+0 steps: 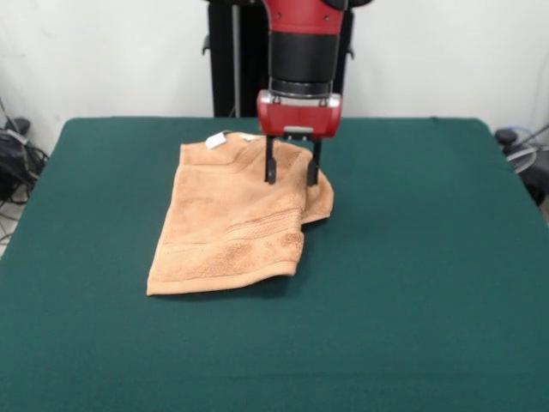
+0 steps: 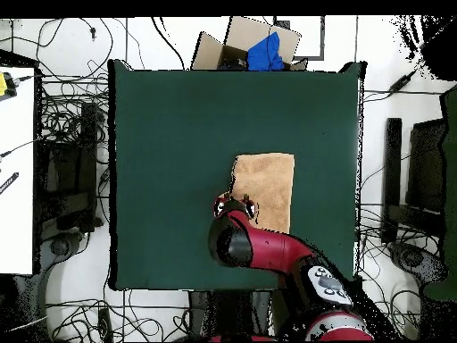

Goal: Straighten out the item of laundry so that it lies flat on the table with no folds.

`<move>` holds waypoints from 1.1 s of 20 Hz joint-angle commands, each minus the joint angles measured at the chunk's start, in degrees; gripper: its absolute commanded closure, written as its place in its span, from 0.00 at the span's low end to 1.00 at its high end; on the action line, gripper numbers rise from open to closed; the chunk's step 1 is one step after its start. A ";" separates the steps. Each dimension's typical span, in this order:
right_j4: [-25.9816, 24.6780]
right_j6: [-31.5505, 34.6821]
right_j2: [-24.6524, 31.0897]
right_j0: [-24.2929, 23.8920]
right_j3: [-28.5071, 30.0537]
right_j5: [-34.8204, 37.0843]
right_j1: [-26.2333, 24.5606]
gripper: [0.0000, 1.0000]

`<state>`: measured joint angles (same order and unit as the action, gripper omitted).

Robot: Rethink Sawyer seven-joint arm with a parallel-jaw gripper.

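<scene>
The green surface (image 1: 412, 283) lies bare in the foreground, and the towel (image 1: 227, 232) spreads on it from below the claw (image 1: 292, 175) toward the viewer, doubled over with its banded edge nearest. A lower layer pokes out just beside and below the claw's right-hand finger in the front view. The claw hangs with both fingers spread apart, empty, tips over the towel's right-hand edge in the front view (contact is hard to judge). Terry cloth like this should be soft, light and limp, so pinching one layer at a corner seems wisest. A small white tag (image 1: 215, 140) sits just beyond the claw.
</scene>
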<state>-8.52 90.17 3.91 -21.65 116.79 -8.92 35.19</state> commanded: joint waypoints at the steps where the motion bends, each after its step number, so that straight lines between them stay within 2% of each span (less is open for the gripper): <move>1: 3.70 9.35 1.76 1.18 -6.94 4.71 -4.07 0.00; 3: 3.28 9.67 1.87 0.84 -5.54 4.48 -3.20 0.00; 13: 3.72 9.01 2.03 0.66 -8.66 5.62 -5.73 0.00; 22: 4.02 9.20 1.52 3.04 -11.64 3.69 -11.95 0.00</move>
<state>-7.45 90.17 3.93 -20.63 110.13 -8.92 28.42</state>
